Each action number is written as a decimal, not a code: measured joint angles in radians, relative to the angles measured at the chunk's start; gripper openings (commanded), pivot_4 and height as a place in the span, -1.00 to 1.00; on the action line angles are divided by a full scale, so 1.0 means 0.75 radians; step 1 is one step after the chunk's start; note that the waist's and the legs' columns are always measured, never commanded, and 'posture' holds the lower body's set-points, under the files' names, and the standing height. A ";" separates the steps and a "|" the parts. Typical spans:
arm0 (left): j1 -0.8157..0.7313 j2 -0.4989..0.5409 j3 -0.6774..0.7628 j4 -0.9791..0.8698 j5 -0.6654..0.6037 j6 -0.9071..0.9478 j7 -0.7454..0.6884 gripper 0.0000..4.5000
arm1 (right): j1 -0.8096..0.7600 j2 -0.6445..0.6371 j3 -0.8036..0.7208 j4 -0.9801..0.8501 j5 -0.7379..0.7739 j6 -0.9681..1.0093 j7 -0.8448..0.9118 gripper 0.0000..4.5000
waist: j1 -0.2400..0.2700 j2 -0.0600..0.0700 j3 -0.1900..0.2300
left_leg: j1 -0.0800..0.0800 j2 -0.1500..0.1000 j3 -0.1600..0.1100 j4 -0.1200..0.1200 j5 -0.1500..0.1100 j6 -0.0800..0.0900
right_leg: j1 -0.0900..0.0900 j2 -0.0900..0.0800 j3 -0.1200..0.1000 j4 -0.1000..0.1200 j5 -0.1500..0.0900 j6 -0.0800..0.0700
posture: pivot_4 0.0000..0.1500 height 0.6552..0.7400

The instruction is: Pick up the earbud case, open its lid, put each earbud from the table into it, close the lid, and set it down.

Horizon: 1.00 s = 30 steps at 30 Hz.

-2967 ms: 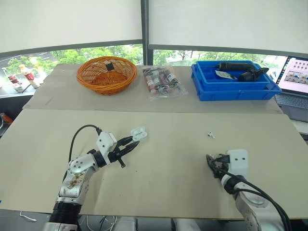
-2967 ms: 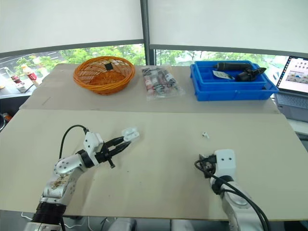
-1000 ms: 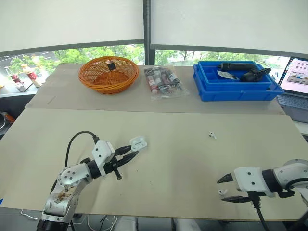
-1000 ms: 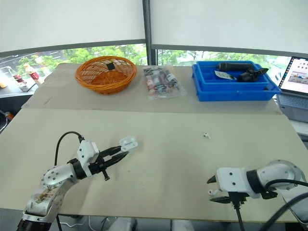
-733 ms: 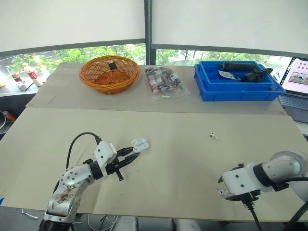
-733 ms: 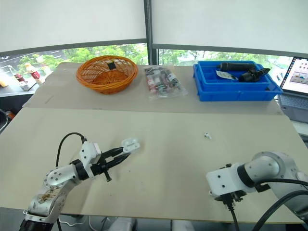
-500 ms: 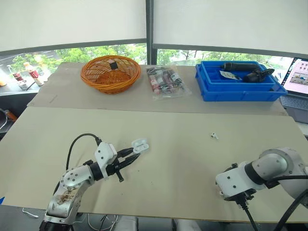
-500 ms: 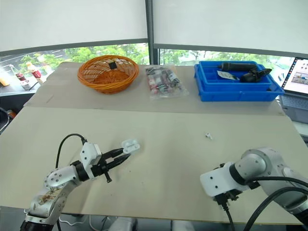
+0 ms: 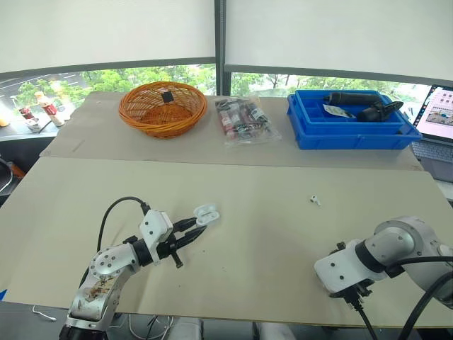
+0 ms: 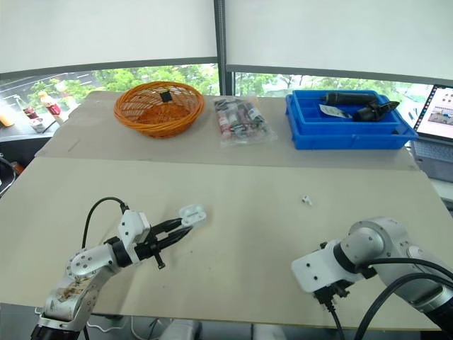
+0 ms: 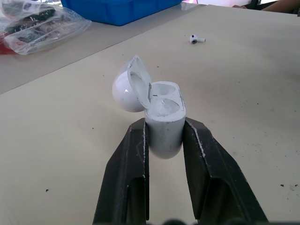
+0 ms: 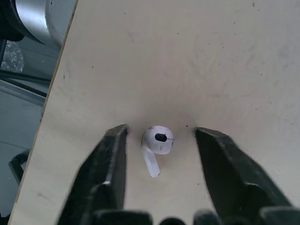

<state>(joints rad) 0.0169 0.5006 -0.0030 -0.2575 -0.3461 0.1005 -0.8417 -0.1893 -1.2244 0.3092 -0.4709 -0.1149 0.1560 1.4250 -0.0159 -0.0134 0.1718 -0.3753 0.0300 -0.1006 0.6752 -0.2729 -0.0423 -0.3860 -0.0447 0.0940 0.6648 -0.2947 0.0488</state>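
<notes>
laptop (image 9: 439, 117): running off the right edge
far earbud (image 9: 314, 200): showing too small to tell its pose
earbud case (image 11: 161, 105): lower body sitting hidden between left end effector (image 11: 164, 125) fingers

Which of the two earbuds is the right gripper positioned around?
The earbud lying between the right gripper's open fingers, touching neither. The other earbud lies alone farther out, no gripper near.
</notes>
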 measured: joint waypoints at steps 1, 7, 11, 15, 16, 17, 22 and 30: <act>0.000 -0.001 0.000 0.000 0.001 -0.002 0.000 -0.76 | -0.004 0.010 0.000 0.005 -0.004 -0.007 -0.006 -0.61 | -0.002 -0.001 0.000 | 0.000 0.000 0.000 0.000 0.000 0.000 | 0.000 0.000 0.000 0.000 0.000 0.000 | 1.00 0.38; -0.003 -0.005 0.000 0.004 0.002 -0.013 0.000 -0.76 | -0.034 0.041 -0.001 0.013 -0.023 -0.023 -0.009 -0.86 | -0.011 0.000 0.000 | 0.001 0.000 0.000 0.000 0.000 0.000 | 0.000 0.001 0.000 0.001 0.000 0.000 | 1.00 0.38; -0.009 -0.018 0.000 0.012 0.002 -0.014 0.001 -0.76 | -0.063 0.072 -0.033 0.004 0.032 0.039 -0.013 -0.86 | -0.008 0.000 0.000 | 0.000 0.000 0.000 0.000 0.000 0.000 | -0.001 0.000 0.000 0.000 0.000 0.000 | 1.00 0.38; -0.044 -0.047 -0.001 0.028 0.001 -0.014 0.011 -0.76 | -0.142 0.161 -0.161 -0.041 0.218 0.291 -0.045 -0.86 | -0.004 0.000 0.000 | -0.001 0.000 0.000 0.000 0.000 0.000 | -0.001 0.000 0.000 0.001 0.000 -0.001 | 1.00 0.38; -0.059 -0.058 -0.001 0.035 0.000 -0.013 0.014 -0.76 | -0.163 0.191 -0.191 -0.056 0.265 0.366 -0.067 -0.86 | -0.003 0.000 0.000 | -0.001 0.000 -0.001 0.000 0.000 0.000 | -0.001 0.000 0.000 0.001 0.000 -0.001 | 1.00 0.38; -0.079 -0.071 0.000 0.045 -0.004 -0.012 0.022 -0.76 | -0.191 0.260 -0.239 -0.070 0.346 0.502 -0.114 -0.86 | -0.002 0.000 0.000 | -0.001 0.000 -0.001 0.000 0.000 0.000 | 0.000 0.001 -0.001 0.001 0.000 -0.001 | 1.00 0.38; -0.195 -0.144 -0.008 0.075 -0.014 0.014 0.067 -0.76 | -0.322 0.788 -0.512 -0.178 0.752 1.164 -0.494 -0.86 | -0.002 -0.001 0.000 | -0.005 0.000 -0.003 0.001 0.000 0.000 | -0.003 0.001 -0.002 0.002 0.001 -0.001 | 1.00 0.38; -0.329 -0.292 -0.040 0.097 -0.022 0.100 0.167 -0.76 | -0.312 1.696 -0.766 -0.322 0.982 1.513 -1.181 -0.86 | 0.000 0.001 -0.001 | -0.012 -0.002 -0.005 0.002 0.002 -0.003 | -0.014 0.000 -0.003 0.012 0.001 -0.001 | 1.00 0.38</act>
<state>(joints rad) -0.2296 0.2816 -0.0328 -0.1845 -0.3623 0.1752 -0.7166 -0.4229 0.0476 -0.2655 -0.7124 0.6217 1.2909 0.5390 -0.0160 -0.0125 0.1714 -0.3845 0.0288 -0.1045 0.6770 -0.2718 -0.0442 -0.3963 -0.0446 0.0916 0.6741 -0.2942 0.0481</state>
